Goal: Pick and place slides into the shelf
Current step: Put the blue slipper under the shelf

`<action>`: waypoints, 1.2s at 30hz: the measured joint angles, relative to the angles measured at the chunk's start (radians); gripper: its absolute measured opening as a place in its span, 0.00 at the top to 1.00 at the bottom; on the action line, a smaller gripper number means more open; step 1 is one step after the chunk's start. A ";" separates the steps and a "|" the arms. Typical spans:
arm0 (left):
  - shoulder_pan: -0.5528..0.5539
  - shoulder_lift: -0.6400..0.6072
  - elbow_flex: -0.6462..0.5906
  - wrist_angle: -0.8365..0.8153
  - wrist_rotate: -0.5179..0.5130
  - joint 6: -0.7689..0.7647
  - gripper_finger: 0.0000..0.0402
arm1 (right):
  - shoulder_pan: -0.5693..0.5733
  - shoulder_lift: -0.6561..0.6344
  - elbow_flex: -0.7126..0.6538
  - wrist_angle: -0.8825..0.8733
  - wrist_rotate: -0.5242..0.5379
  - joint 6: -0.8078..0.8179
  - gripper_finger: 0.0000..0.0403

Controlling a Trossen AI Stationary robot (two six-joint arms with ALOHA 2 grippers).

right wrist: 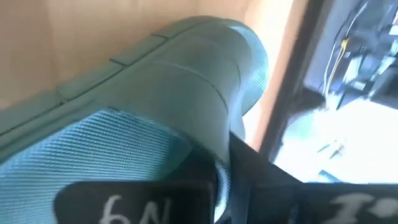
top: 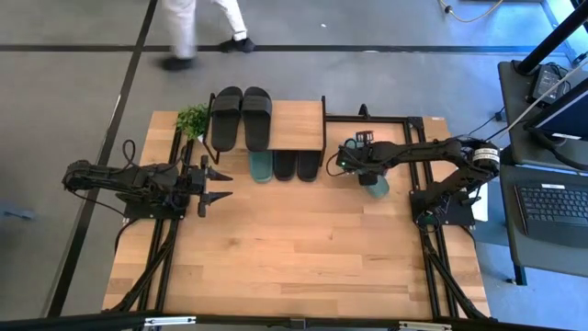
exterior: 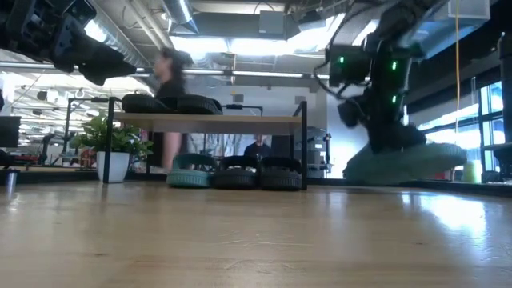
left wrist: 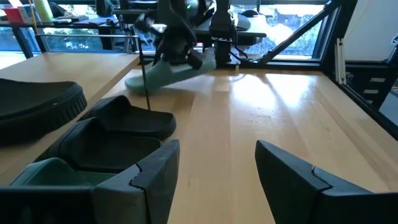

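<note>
The shelf (top: 299, 124) stands at the table's far side, with two black slides (top: 242, 118) on its top board. Under it stand a teal slide (top: 262, 166) and two black slides (top: 297, 165), resting on their soles. My right gripper (top: 366, 173) is right of the shelf, shut on a second teal slide (top: 377, 185), which also shows in the low view (exterior: 404, 164) and the left wrist view (left wrist: 171, 71). My left gripper (top: 220, 184) hangs open in front of the shelf's left end, its fingers (left wrist: 149, 171) spread and touching nothing. My right gripper holds the teal slide near its strap (right wrist: 193, 81), coming from above. One dark finger (right wrist: 252, 174) lies against the slide's side next to the ribbed footbed (right wrist: 93, 149); the gripper hides the rest of the hold. The slide is tilted, one end (left wrist: 134, 81) low near the table.
A small potted plant (top: 193, 119) stands at the shelf's left end. A person (top: 197, 28) walks on the floor beyond the table's far edge. A desk with a keyboard (top: 549, 207) is off the right side. Bare wooden tabletop (top: 303, 248) spreads in front of the shelf.
</note>
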 joint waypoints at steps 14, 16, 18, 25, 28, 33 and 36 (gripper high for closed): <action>0.000 0.000 0.000 -0.001 0.000 -0.150 0.49 | 0.348 -0.020 0.505 -0.559 -0.391 0.776 0.97; 0.000 0.000 0.000 -0.002 0.016 -0.153 0.49 | 0.419 -0.009 0.561 -0.485 -0.391 0.814 0.97; 0.000 0.000 0.000 -0.003 0.049 -0.150 0.49 | 0.478 0.009 0.609 -0.379 -0.386 0.811 0.97; 0.000 0.000 0.000 -0.003 0.163 -0.153 0.49 | 0.578 0.192 0.795 -0.088 -0.321 0.700 0.97; 0.000 0.000 0.000 -0.004 0.194 -0.154 0.49 | 0.588 0.319 0.908 -0.079 -0.256 0.615 0.97; 0.000 0.000 0.000 -0.008 0.235 -0.154 0.49 | 0.590 0.537 1.085 -0.082 -0.229 0.475 0.97; 0.000 0.000 0.000 -0.008 0.235 -0.154 0.49 | 0.592 0.648 1.183 -0.076 -0.189 0.414 0.97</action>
